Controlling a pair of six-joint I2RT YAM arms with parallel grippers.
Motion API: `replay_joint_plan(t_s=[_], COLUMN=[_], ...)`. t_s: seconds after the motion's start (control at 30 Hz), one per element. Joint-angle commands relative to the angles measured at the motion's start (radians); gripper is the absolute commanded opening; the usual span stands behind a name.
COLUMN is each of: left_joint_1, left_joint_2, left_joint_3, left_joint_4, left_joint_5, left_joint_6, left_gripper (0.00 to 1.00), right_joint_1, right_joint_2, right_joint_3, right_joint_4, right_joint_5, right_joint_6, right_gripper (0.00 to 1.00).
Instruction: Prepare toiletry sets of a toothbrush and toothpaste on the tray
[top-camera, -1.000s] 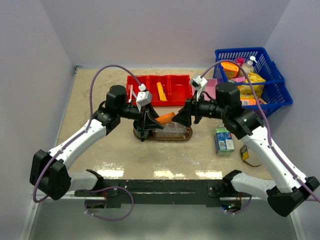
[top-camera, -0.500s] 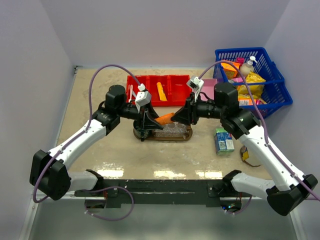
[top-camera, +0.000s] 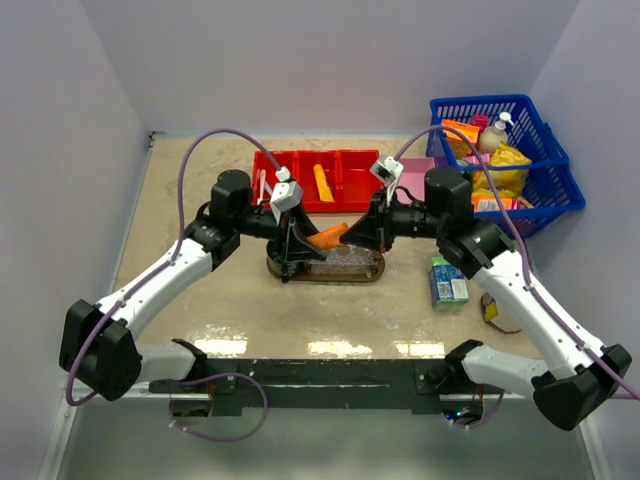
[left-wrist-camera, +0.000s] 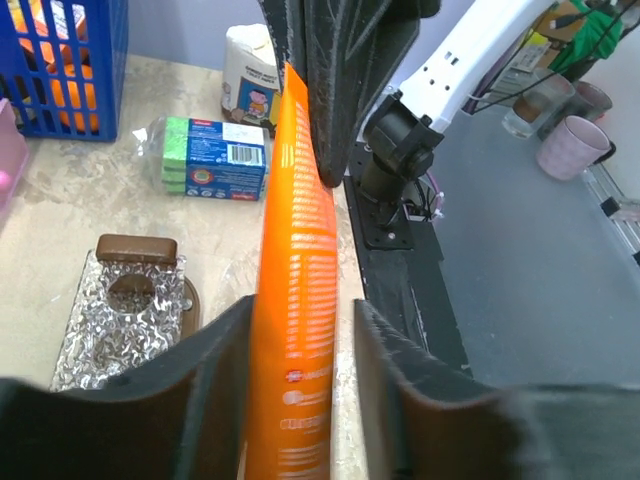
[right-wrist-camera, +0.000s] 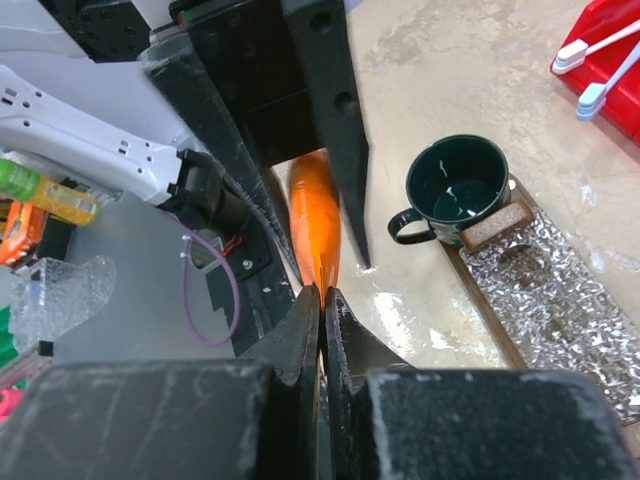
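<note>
An orange toothpaste tube hangs level above the tray, between both arms. My right gripper is shut on its flat crimped end, seen in the right wrist view with the jaws pressed on the toothpaste. My left gripper stands open around the other end; in the left wrist view the toothpaste rests against one finger, with a gap to the other. A second orange tube and a white toothbrush lie in the red bin. Two toothbrush heads show in the right wrist view.
Foil covers the tray's top. A dark green mug and a brown block sit at one end. A blue basket of goods stands back right, beside a pink box. A green and blue packet lies right of the tray.
My right gripper moved left and closed on the tube's flat end. My left gripper's jaws have widened off the tube. The tube stays above the tray.
</note>
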Motion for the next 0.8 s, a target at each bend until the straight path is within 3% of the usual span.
replay_joint_plan(t_s=[0.0, 0.03, 0.1, 0.27, 0.3, 0.47, 0.57, 0.77], left_joint_1=[0.002, 0.005, 0.025, 0.1, 0.101, 0.103, 0.103, 0.103], left_joint_2=[-0.04, -0.057, -0.081, -0.249, -0.278, -0.382, -0.362, -0.349], left_joint_3=[0.019, 0.018, 0.01, -0.068, -0.1, -0.142, -0.114, -0.105], left_joint_4=[0.01, 0.01, 0.013, 0.126, 0.138, 0.122, 0.062, 0.031], left_joint_5=[-0.075, -0.101, -0.22, -0.535, -0.671, -1.076, -1.187, -1.244], left_joint_6=[0.05, 0.052, 0.05, 0.003, 0.0, 0.015, 0.008, 0.0], left_gripper=[0.58, 0.72, 0.87, 0.97, 1.0, 1.0, 1.0, 1.0], right_joint_1=[0.001, 0.001, 0.001, 0.001, 0.002, 0.031, 0.108, 0.203], right_joint_2=[-0.02, -0.02, -0.02, 0.001, 0.009, 0.068, 0.121, 0.278], right_joint_3=[0.03, 0.041, 0.079, 0.199, 0.216, 0.291, 0.342, 0.478], right_joint_4=[0.055, 0.036, -0.024, -0.233, -0.264, -0.378, -0.416, -0.519], right_joint_5=[0.049, 0.072, 0.11, 0.358, 0.395, 0.515, 0.613, 0.71], right_joint_6=[0.04, 0.039, 0.027, -0.013, -0.013, 0.016, 0.043, 0.079], right_gripper=[0.0, 0.0, 0.0, 0.0, 0.0, 0.0, 0.0, 0.0])
